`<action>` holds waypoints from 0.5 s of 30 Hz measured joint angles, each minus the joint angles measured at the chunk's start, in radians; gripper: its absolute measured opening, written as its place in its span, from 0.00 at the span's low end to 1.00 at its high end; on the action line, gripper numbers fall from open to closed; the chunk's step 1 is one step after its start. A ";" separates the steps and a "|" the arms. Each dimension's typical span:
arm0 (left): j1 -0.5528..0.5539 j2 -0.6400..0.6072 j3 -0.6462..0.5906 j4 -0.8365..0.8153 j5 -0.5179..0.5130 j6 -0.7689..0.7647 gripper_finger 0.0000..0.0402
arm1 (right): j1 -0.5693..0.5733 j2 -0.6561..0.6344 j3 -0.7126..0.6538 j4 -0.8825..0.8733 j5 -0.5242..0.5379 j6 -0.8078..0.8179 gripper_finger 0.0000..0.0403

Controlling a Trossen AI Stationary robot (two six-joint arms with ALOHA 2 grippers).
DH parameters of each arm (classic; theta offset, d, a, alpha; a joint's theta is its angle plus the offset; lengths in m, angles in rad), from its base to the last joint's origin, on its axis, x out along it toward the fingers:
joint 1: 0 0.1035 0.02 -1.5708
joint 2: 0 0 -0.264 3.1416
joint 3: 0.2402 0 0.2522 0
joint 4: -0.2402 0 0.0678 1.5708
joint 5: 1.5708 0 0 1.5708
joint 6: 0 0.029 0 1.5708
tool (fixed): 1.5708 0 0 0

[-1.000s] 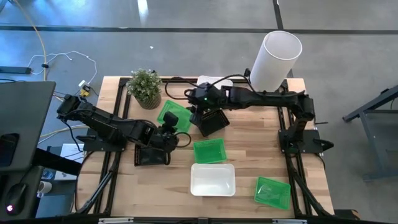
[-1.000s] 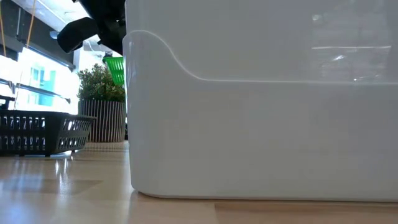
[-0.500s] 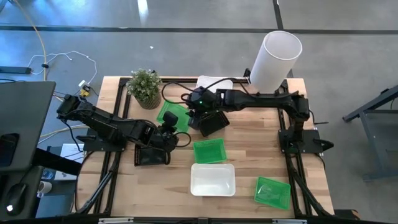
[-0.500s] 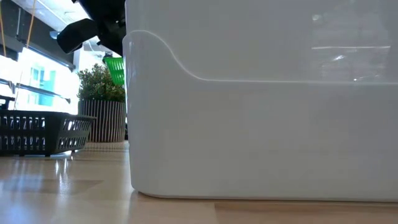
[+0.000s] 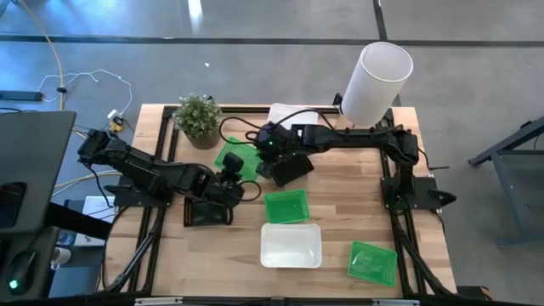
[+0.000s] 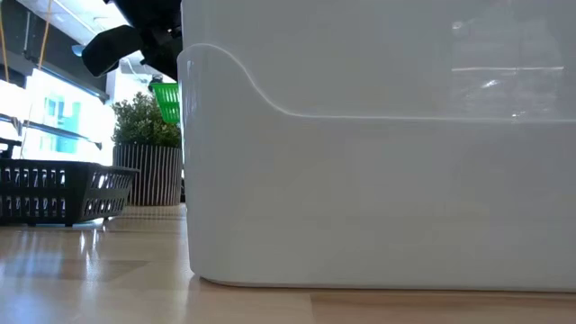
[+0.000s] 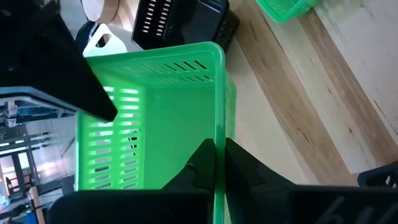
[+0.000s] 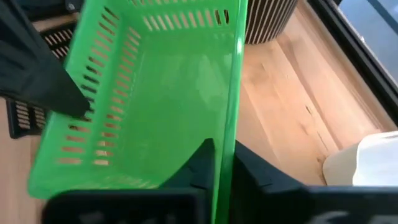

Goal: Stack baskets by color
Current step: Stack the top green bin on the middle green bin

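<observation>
One green basket hangs above the table at the far left, also seen in the low view. My left gripper is shut on its near side. My right gripper is shut on its right side. A black basket lies on the table under my right arm, and another black one lies near my left arm. Two more green baskets and a white basket rest flat on the near half. Another white basket lies at the far edge. My left gripper pinches one side wall of the green basket at its rim, one finger inside and one outside. It comes slanting down from the table's near left. The basket is lifted clear and tilted. My right gripper pinches another wall of the same basket at its rim, one finger inside the basket and one outside. The fingers slant down from the table's right. The basket hangs clear of the table.
A potted plant stands at the far left corner, close behind the held basket. A tall white cylinder stands at the far right. Bare wood lies on the right half between the black basket and the near green one.
My right gripper has moved down to the green basket's right side. The basket and my left gripper have stayed where they were.
</observation>
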 joint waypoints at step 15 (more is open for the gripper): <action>0.000 0.001 0.000 0.042 0.005 -0.019 0.12 | 0.000 0.006 0.000 -0.019 0.053 -0.008 0.00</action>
